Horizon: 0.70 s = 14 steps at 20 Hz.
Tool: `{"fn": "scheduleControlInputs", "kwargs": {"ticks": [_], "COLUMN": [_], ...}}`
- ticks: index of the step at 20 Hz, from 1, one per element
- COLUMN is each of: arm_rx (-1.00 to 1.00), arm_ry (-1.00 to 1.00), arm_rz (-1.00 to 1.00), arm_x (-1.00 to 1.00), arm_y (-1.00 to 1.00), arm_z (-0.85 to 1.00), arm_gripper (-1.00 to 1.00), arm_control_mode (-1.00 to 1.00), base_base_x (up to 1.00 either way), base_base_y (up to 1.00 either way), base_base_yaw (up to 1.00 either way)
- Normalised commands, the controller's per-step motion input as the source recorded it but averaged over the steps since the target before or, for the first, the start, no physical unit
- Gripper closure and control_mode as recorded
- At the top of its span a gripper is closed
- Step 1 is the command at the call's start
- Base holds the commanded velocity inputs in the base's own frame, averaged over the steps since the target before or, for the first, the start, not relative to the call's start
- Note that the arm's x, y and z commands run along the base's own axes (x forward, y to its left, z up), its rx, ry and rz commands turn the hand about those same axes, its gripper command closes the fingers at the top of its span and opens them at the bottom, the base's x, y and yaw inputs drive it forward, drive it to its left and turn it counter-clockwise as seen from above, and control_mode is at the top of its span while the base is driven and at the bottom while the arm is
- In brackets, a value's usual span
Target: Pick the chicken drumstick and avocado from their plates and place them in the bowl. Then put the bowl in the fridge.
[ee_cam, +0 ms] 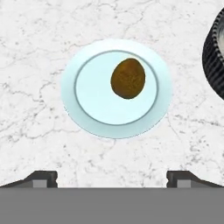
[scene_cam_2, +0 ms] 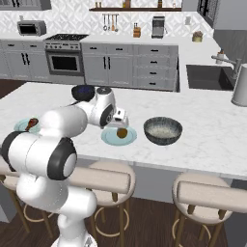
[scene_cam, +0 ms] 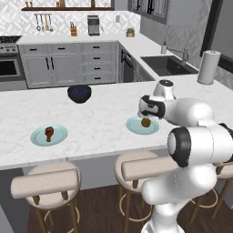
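The avocado [ee_cam: 127, 78] lies on a pale teal plate [ee_cam: 94, 100], off-centre toward the bowl's side. My gripper [ee_cam: 112, 179] hangs open just above this plate with nothing between its fingers. From the right base view the gripper [scene_cam_2: 120, 122] hovers over the avocado [scene_cam_2: 122, 132], and the ribbed blue-grey bowl [scene_cam_2: 163, 130] stands right of that plate [scene_cam_2: 112, 139]. The bowl's rim [ee_cam: 215, 57] shows at the hand view's right edge. The chicken drumstick [scene_cam: 49, 132] rests on the other plate [scene_cam: 38, 138] far to the left. The avocado [scene_cam: 146, 122] sits just under my hand. The fridge is out of view.
A small dark navy bowl [scene_cam: 79, 93] stands farther back on the marble island. A sink [scene_cam: 166, 65] and a paper towel roll [scene_cam: 209, 67] are to the right. Padded stools [scene_cam: 45, 182] line the island's near edge.
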Motion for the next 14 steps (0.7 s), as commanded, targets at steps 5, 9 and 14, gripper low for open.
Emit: {"fn": "scheduleControlInputs", "kwargs": {"ticks": [5, 9, 14], "arm_rx": [-0.01, 0.00, 0.00], "arm_ry": [0.02, 0.00, 0.00], "arm_rz": [0.00, 0.00, 0.00], "arm_x": [0.36, 0.48, 0.46], "arm_y": [-0.19, -0.02, -0.09], "arm_z": [-0.40, -0.36, -0.23], "arm_gripper": [-1.00, -1.00, -1.00], "arm_control_mode": [-1.00, -1.00, -1.00], "base_base_x": [0.00, 0.00, 0.00], "base_base_y": [0.00, 0.00, 0.00], "base_base_yaw": [0.00, 0.00, 0.00]}}
